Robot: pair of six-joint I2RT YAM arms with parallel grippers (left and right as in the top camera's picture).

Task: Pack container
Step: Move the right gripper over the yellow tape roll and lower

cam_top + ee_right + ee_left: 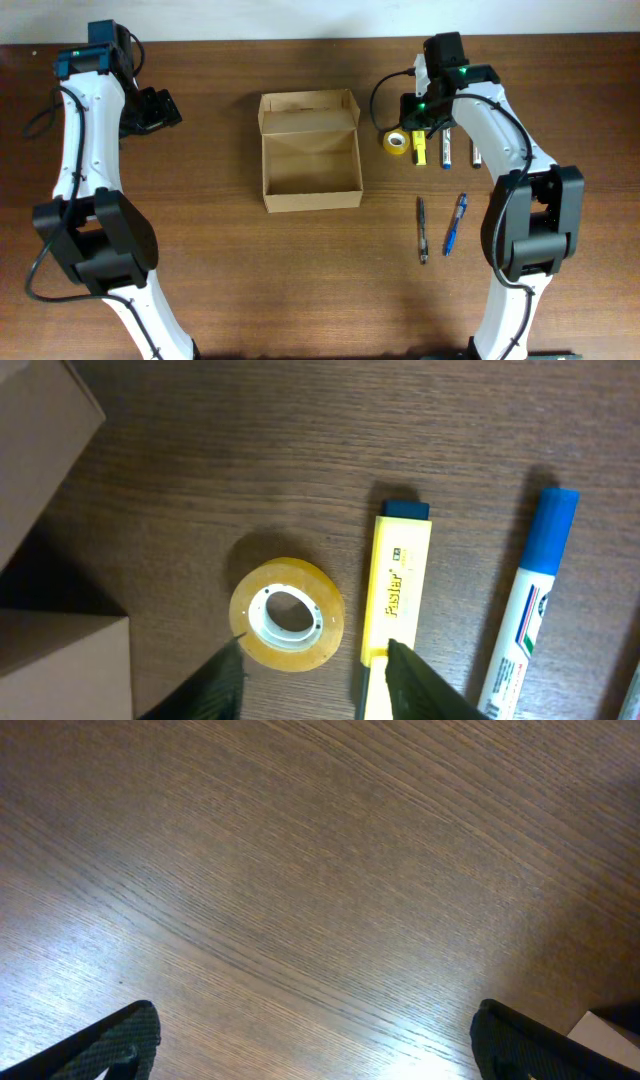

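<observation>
Right end effector [315, 685] hung low over the worktop [300, 290] with its two fingers [225, 682] spread apart and nothing pinched between them. In the right wrist view, the near edge of a yellow tape roll [287, 615] lay in the gap between the fingertips. The near end of a yellow highlighter [397, 585] with a blue end ran under the other finger. A white marker [525, 610] with a blue cap lay just beside the highlighter, roughly parallel to it and not touching it. The tape roll lay flat, with its white core showing.

From overhead, the container [310, 180] sat on the worktop between the two arms. It was open, with its lid flap [308, 112] standing up along the far edge and its bare cardboard floor in view. The tape roll lay near the container's right side but apart from it, and a corner of the cardboard showed at the left of the right wrist view. Beyond the marker lay a slim pen [476, 154], too small to identify further. Nearer the right arm's base, a black pen [422, 230] and a blue pen [455, 222] lay side by side without touching.

Left end effector [320, 1060] was well apart from the container, on its left. Its fingers were spread wide over bare wood grain and held nothing.
</observation>
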